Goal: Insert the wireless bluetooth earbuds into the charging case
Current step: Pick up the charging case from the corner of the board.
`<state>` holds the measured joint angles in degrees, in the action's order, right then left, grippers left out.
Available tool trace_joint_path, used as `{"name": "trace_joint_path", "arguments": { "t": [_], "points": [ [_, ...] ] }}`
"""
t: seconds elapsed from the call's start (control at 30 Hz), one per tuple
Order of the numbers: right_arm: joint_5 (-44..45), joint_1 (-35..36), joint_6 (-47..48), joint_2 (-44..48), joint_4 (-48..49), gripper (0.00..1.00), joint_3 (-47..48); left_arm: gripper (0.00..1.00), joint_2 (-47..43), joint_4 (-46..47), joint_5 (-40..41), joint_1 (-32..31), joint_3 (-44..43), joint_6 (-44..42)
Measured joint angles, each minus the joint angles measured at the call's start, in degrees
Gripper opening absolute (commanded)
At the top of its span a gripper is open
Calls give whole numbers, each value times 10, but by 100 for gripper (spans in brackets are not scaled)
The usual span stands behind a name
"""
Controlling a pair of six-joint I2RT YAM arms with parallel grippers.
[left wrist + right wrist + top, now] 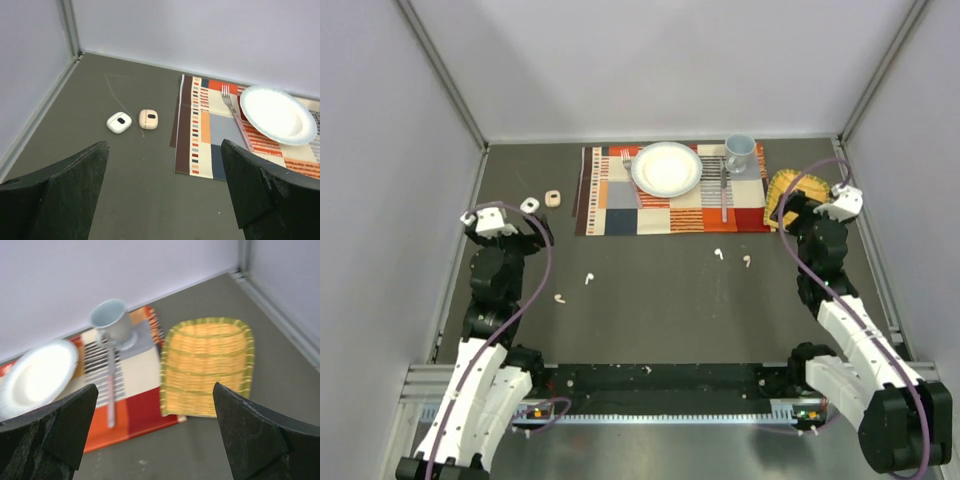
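Observation:
Four tiny earbuds lie on the dark table: a white one (589, 278) and a pinkish one (559, 297) left of centre, another white one (718, 254) and another pinkish one (747, 261) right of centre. Two small charging cases sit side by side at the left, one white (529, 205) (119, 122), one beige (553, 198) (148, 119), each with a dark oval on top. My left gripper (532, 228) (164, 146) hangs open and empty just short of the cases. At the far right my right gripper (798, 208) (155, 387) stands open and empty near the woven basket.
A patterned placemat (620, 210) (200, 130) at the back holds a white plate (667, 168) (277, 114), a fork (231, 102), a knife (724, 195) (111, 395) and a pale mug (740, 152) (111, 320). A yellow woven basket (782, 185) (207, 365) lies right of it. Grey walls enclose three sides.

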<state>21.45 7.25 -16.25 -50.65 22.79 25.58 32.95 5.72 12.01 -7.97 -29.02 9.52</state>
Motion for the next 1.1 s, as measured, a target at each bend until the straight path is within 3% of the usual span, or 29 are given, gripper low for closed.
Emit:
{"name": "trace_joint_path", "arguments": {
  "t": [0.17,0.37,0.53,0.67,0.87,1.1],
  "points": [
    [-142,0,-30,-11,-87,99,69,99,-30,-127,66,0,-83,35],
    [-354,0,-82,-51,-76,99,74,99,-46,-240,94,0,-156,62],
    [-461,0,-118,-99,-71,99,78,99,-39,-331,74,0,-162,103],
    [-478,0,-114,-111,-122,99,105,99,-14,-368,58,0,-162,122],
    [-372,-2,-131,-71,-229,99,177,99,54,-392,37,0,-168,138],
    [-362,-10,-200,34,-208,99,127,99,136,-389,28,0,-171,143]
  ]
}}
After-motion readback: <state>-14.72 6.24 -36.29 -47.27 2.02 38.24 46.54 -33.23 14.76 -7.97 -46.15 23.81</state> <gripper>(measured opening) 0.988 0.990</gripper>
